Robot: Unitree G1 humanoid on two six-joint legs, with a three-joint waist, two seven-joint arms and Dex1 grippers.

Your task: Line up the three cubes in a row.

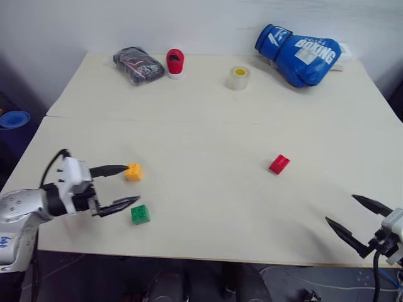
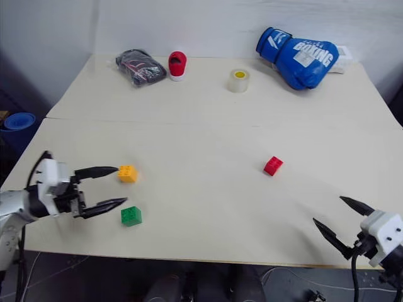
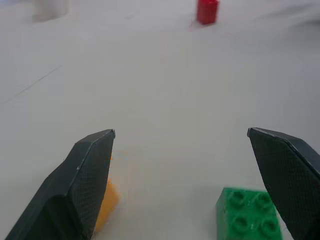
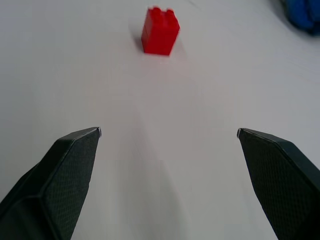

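Now | left tool point(image 1: 130, 184) spread | right tool point(image 1: 359, 217) spread | studded plastic red cube point(image 1: 279, 164) apart

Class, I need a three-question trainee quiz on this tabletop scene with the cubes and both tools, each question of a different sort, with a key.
1. True or false: the left tool is shut on the yellow-orange cube.
2. Which cube lies farthest from the other two? A) green cube B) red cube C) yellow-orange cube
3. Fill in: at the table's far edge, the tape roll sits between the red-and-white cylinder and the blue boxing ____.

Key: 1 false, both it and the right tool are open and hold nothing; 2 B; 3 glove.
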